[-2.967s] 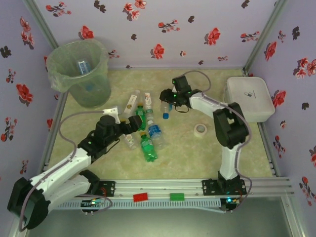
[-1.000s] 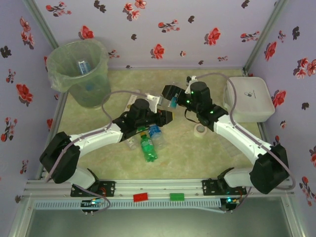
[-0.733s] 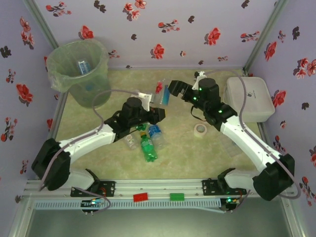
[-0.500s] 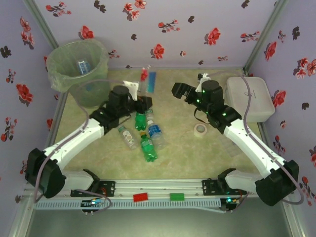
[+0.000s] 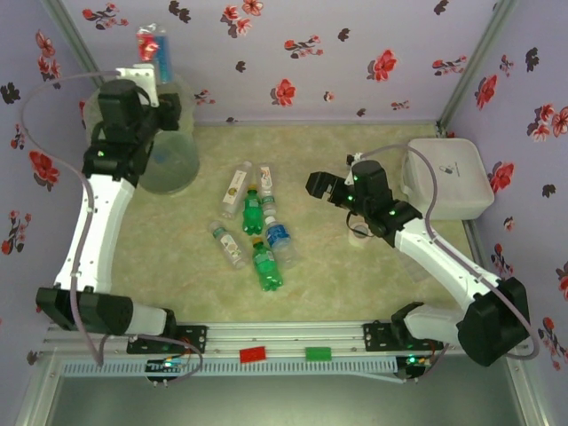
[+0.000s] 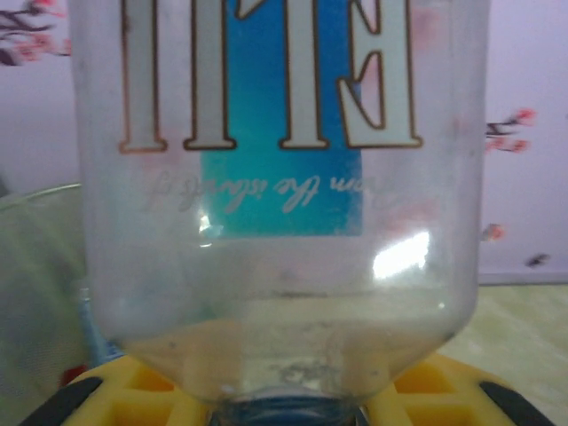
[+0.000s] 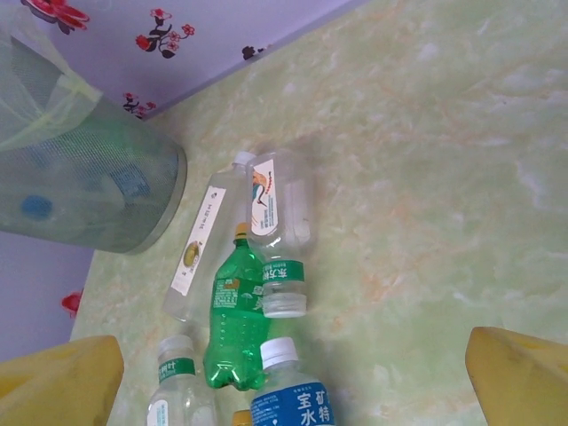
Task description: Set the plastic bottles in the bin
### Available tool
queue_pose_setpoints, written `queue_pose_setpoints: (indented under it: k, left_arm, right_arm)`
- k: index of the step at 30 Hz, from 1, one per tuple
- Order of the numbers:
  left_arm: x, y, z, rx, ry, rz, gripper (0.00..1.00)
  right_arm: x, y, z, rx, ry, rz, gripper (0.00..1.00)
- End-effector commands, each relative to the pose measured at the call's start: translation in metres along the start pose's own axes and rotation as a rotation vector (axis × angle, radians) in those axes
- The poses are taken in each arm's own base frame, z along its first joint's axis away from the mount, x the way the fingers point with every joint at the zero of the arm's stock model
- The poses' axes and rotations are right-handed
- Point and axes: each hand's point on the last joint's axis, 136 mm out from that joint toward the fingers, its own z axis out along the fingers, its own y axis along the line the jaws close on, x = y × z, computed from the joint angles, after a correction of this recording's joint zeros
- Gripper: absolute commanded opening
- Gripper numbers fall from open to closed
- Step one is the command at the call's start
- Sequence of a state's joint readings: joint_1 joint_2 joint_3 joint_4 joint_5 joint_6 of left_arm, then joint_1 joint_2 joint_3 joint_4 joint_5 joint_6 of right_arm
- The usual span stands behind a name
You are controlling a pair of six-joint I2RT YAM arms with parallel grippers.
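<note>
A blue-labelled bottle [image 5: 153, 43] is clamped by the left gripper [image 5: 153, 69] above the far-left bin [image 5: 173, 164]. The right gripper [image 5: 321, 186] is spread wide, right of the loose bottles [image 5: 257, 226].

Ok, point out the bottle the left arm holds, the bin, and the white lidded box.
Held bottle [image 5: 155, 46], top view, its label.
Bin [image 5: 175, 167], top view, its near wall.
White lidded box [image 5: 448, 182], top view, lid centre.

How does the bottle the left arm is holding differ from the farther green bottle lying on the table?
The held bottle is clear with a blue label; the green bottle is tinted green with a yellow cap. The held bottle is raised up by the bin, clamped in the left gripper; the green bottle lies on its side on the table among other bottles. Both are small plastic drink bottles outside the bin.
</note>
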State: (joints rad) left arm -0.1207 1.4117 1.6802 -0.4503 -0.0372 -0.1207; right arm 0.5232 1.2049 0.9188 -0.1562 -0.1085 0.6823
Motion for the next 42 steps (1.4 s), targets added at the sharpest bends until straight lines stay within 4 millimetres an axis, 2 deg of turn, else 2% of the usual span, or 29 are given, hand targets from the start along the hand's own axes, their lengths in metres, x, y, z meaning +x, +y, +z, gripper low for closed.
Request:
queue_pose_setpoints:
  k: [1,5,8,15,21,23,26,31,32,40,42]
  left_arm:
    - [0.011,0.044,0.017,-0.120,0.089,0.015,0.00]
    - [0.027,0.077,0.039,-0.184,0.190,-0.014,0.00]
    - [0.050,0.093,0.059,-0.208,0.299,-0.036,0.00]
    - [0.091,0.104,0.083,-0.228,0.497,-0.056,0.00]
    - [0.096,0.105,0.087,-0.231,0.523,-0.064,0.00]
    - [0.099,0.106,0.087,-0.233,0.530,-0.064,0.04]
    - [0.102,0.106,0.087,-0.233,0.538,-0.066,0.14]
    - [0.095,0.106,0.083,-0.237,0.519,-0.081,0.51]
    - [0.094,0.105,0.081,-0.237,0.515,-0.084,0.56]
    - [0.063,0.100,0.063,-0.230,0.414,-0.095,0.84]
    - [0.054,0.097,0.058,-0.221,0.389,-0.103,0.98]
  right_arm:
    - [0.000,0.001,0.001,-0.011,-0.003,0.006,1.00]
    - [0.001,-0.002,-0.001,0.001,-0.007,0.001,1.00]
    - [0.002,-0.005,-0.003,0.015,-0.012,-0.002,1.00]
    - [0.003,-0.009,-0.008,0.026,-0.018,-0.005,1.00]
    - [0.000,-0.011,-0.015,0.046,-0.034,-0.018,1.00]
    - [-0.001,-0.011,-0.017,0.053,-0.036,-0.022,1.00]
    - [-0.003,-0.010,-0.022,0.052,-0.046,-0.024,1.00]
    - [-0.009,-0.005,-0.033,0.051,-0.065,-0.029,1.00]
    - [-0.010,-0.005,-0.035,0.052,-0.069,-0.029,1.00]
    - [-0.007,-0.013,-0.043,0.079,-0.079,-0.027,1.00]
    - [-0.006,-0.015,-0.042,0.084,-0.076,-0.025,1.00]
